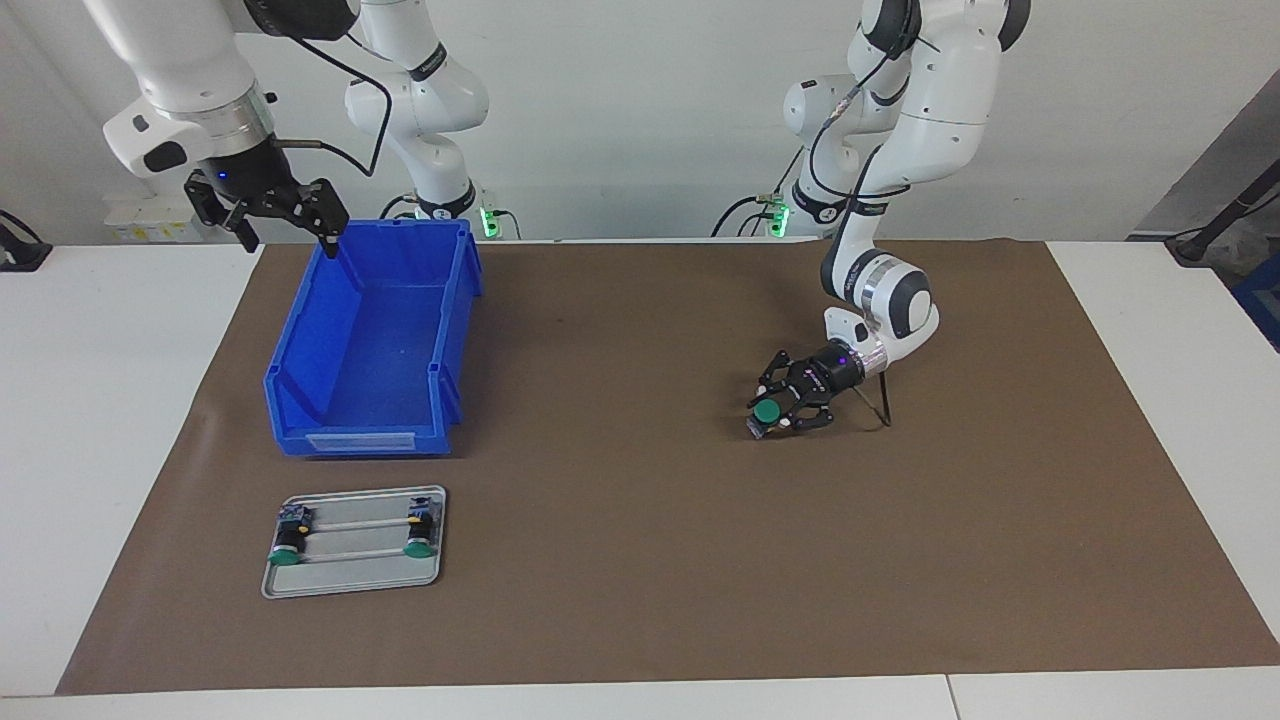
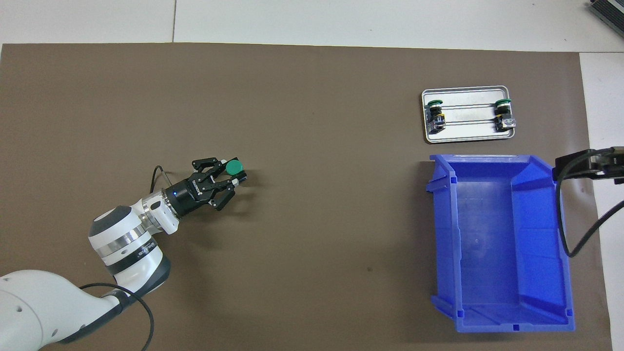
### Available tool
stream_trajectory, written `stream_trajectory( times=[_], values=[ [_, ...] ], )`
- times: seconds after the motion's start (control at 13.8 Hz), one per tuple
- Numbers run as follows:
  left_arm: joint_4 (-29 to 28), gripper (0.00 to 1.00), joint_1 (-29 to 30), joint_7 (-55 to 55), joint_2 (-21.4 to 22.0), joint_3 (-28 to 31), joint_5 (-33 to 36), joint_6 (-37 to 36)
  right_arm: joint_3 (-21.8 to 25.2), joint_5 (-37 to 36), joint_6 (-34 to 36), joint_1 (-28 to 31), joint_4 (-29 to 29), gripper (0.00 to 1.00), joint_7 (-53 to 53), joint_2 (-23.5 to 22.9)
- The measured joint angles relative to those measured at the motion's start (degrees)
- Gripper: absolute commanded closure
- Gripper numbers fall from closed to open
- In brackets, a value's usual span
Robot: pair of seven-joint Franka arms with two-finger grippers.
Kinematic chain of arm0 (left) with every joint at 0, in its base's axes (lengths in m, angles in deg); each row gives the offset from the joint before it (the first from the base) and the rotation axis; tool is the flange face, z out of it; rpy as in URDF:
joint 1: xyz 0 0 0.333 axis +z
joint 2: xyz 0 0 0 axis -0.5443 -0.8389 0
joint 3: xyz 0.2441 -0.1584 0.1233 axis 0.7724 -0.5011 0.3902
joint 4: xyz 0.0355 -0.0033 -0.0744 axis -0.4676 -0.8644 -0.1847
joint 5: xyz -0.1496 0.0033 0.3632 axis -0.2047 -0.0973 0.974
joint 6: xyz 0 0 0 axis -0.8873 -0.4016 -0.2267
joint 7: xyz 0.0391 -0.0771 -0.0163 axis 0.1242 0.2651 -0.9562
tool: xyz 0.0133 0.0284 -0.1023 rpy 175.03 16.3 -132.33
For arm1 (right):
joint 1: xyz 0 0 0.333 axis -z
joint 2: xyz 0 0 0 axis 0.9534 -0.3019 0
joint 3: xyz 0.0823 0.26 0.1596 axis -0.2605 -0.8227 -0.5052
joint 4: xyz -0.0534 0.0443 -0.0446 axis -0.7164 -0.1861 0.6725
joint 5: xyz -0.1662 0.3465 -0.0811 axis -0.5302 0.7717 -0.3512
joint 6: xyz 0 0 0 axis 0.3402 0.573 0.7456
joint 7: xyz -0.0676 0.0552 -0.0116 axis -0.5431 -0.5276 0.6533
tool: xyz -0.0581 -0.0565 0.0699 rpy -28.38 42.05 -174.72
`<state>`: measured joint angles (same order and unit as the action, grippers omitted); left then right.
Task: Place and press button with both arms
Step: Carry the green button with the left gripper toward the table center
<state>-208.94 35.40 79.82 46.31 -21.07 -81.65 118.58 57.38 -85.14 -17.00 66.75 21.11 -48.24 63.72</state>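
Note:
My left gripper (image 1: 778, 408) is low over the brown mat (image 1: 640, 560), toward the left arm's end of the table. It is shut on a green-capped button (image 1: 768, 410), which is held upright just above the mat; the gripper (image 2: 230, 175) and button (image 2: 234, 168) also show in the overhead view. Two more buttons (image 1: 287, 545) (image 1: 420, 535) lie on a small metal tray (image 1: 355, 575). My right gripper (image 1: 268, 215) hangs open and empty in the air over the blue bin's rim, at the right arm's end.
A large empty blue bin (image 1: 300, 370) stands toward the right arm's end, nearer to the robots than the tray. The mat covers most of the white table (image 1: 100, 450).

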Motion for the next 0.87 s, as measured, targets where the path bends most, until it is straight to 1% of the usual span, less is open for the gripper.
stream_trajectory(
  times=[0.43,0.87],
  values=[
    [-4.38,0.88,-0.25,4.6,1.12,-0.06,0.0,-3.05,0.0,0.0,0.0,0.0,0.0,0.0,0.0,0.0],
    [-7.77,0.88,-1.32,5.3,2.61,-0.16,0.0,-7.32,0.0,0.0,0.0,0.0,0.0,0.0,0.0,0.0]
  ],
)
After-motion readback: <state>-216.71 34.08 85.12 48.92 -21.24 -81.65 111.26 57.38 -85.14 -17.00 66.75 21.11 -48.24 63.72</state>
